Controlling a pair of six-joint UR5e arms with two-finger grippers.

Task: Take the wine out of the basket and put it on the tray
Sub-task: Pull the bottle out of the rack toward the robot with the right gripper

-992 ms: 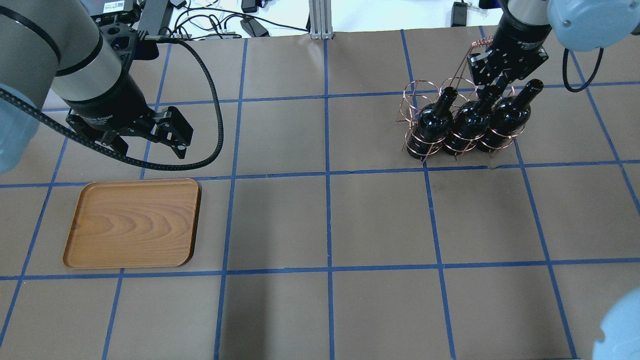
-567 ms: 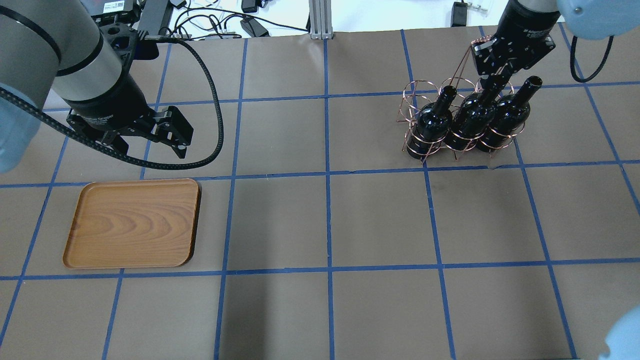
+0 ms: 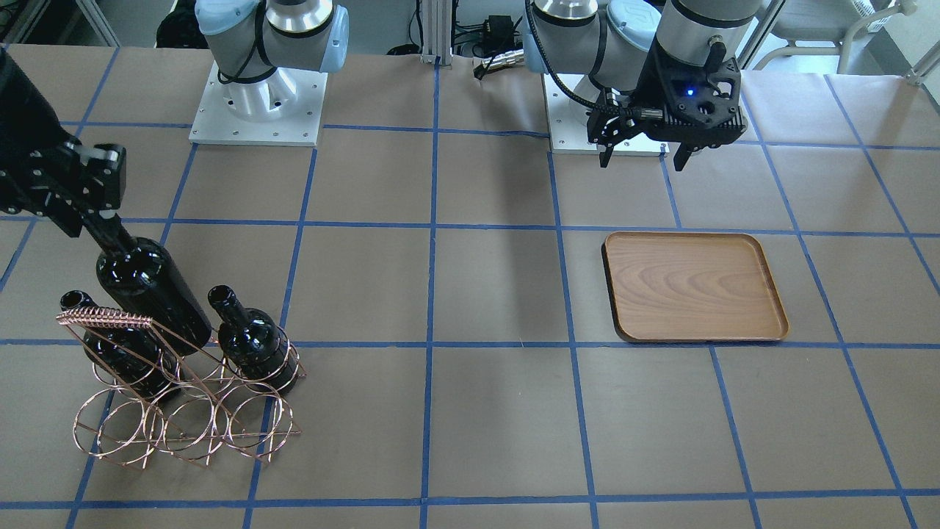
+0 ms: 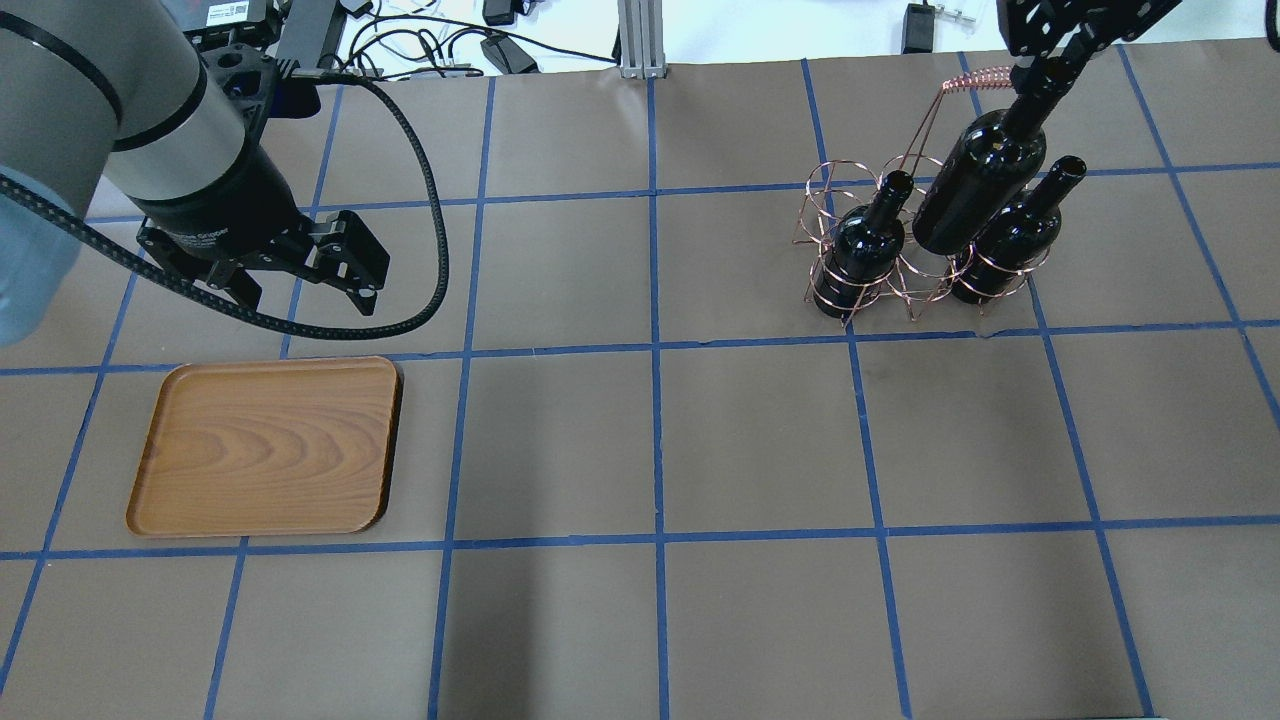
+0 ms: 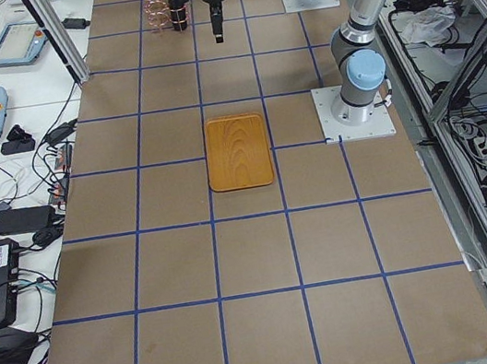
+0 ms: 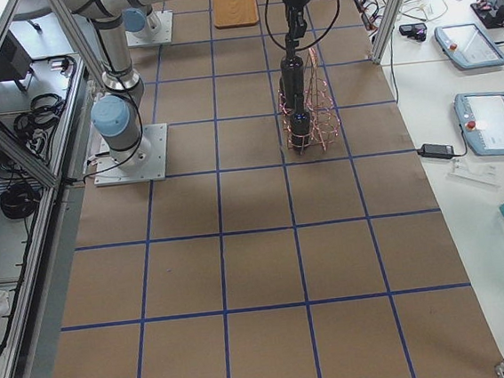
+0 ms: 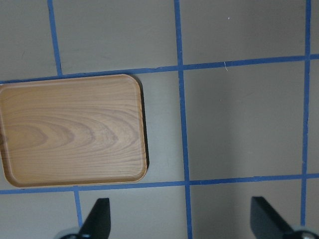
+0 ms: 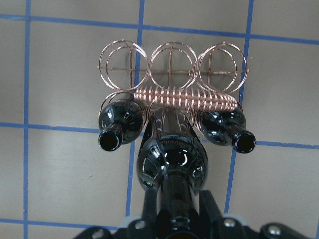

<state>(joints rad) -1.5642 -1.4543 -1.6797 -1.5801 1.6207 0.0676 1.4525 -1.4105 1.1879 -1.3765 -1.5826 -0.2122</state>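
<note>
Right gripper (image 4: 1045, 68) pinches the wine (image 4: 975, 185) by its neck, seemingly above the basket (image 8: 189, 98); left gripper (image 4: 300, 282), jaws spread, is near the tray (image 4: 265, 445).

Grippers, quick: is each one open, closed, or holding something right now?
Left gripper: open, empty.
Right gripper: closed on the neck of the middle wine bottle.

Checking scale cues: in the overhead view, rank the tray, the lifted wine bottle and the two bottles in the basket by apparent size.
1. tray
2. lifted wine bottle, likely bigger-looking only because raised nearer the camera
3. left bottle and right bottle in the basket: alike, not ranked
</note>
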